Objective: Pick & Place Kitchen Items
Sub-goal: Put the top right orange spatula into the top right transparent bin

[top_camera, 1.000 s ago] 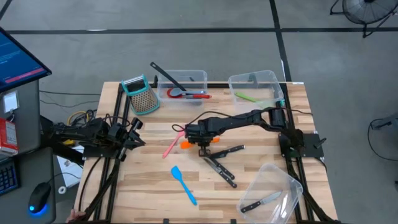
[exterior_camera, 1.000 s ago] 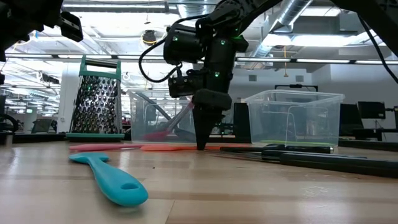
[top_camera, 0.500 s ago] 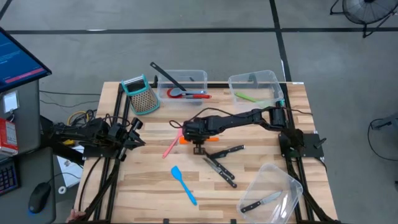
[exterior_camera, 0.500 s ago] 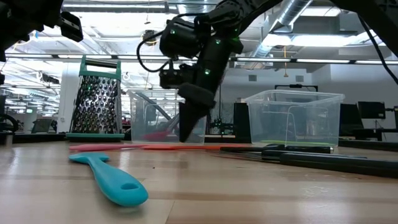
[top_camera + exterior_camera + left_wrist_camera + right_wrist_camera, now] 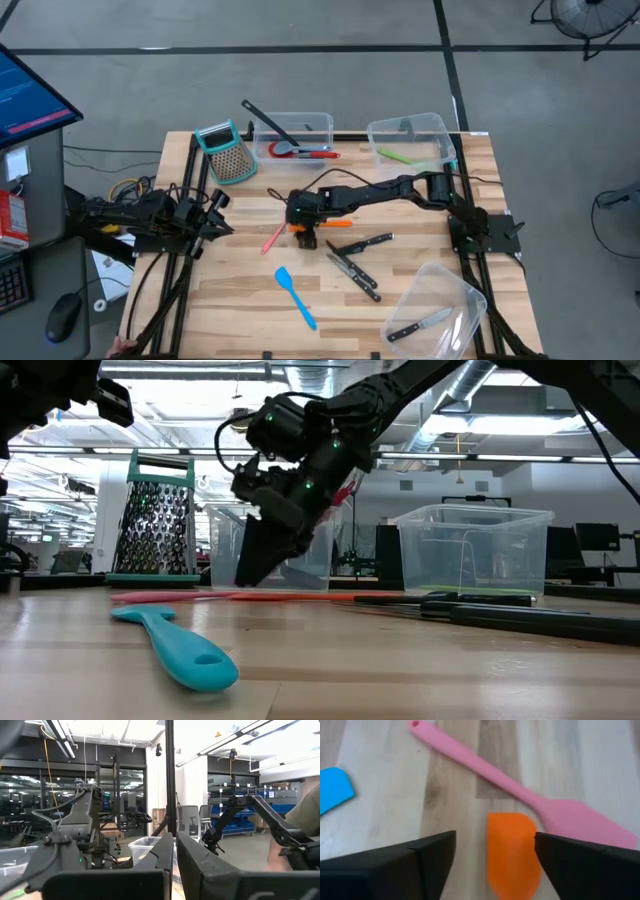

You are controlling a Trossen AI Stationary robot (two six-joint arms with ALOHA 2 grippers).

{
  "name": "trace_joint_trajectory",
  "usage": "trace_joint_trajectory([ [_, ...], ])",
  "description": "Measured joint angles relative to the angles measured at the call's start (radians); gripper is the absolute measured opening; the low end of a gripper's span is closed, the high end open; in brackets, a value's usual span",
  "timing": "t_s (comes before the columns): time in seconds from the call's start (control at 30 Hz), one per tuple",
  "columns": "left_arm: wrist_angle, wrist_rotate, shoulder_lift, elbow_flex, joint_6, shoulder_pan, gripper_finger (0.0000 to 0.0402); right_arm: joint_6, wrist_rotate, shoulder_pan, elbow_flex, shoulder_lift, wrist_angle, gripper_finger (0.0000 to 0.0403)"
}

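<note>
Orange spatula (image 5: 514,851): flat on the table's middle, touching the pink spatula (image 5: 520,798) at its 11 o'clock.
Right gripper (image 5: 495,865): just above, fingers spread either side of the orange blade, likely lining up a pinch.
Left gripper (image 5: 172,865): parked off the table at 9 o'clock, fingers nearly together, empty.
Bins (image 5: 300,128): at 12 o'clock, probably the destination.
</note>
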Motion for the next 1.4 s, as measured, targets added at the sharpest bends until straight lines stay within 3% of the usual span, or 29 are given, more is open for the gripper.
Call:
trace_joint_trajectory([
  [0.13,0.003,0.000,0.000,0.000,0.000,0.000,0.0008,-0.001,0.050,-0.010,-0.025,0.000,-0.005,0.0281],
  [0.43,0.003,0.000,0.000,0.000,0.000,0.000,0.0008,0.058,0.088,-0.017,-0.168,-0.017,0.072,0.0270],
  [0.53,0.003,0.000,0.000,0.000,0.000,0.000,0.0008,0.089,0.135,-0.001,-0.186,-0.020,0.082,0.0215],
  [0.7,0.003,0.000,0.000,0.000,0.000,0.000,0.0008,0.082,0.122,0.006,-0.190,-0.020,0.094,0.0074],
  [0.77,0.003,0.000,0.000,0.000,0.000,0.000,0.0008,0.082,0.114,0.006,-0.190,-0.020,0.093,0.0048],
  [1.2,0.002,0.000,0.000,0.000,0.000,0.000,0.0008,0.134,0.128,0.018,-0.146,-0.048,0.060,0.0048],
  [1.4,0.002,0.000,0.000,0.000,0.000,0.000,0.0008,0.143,0.144,0.017,-0.094,-0.164,0.055,0.0048],
])
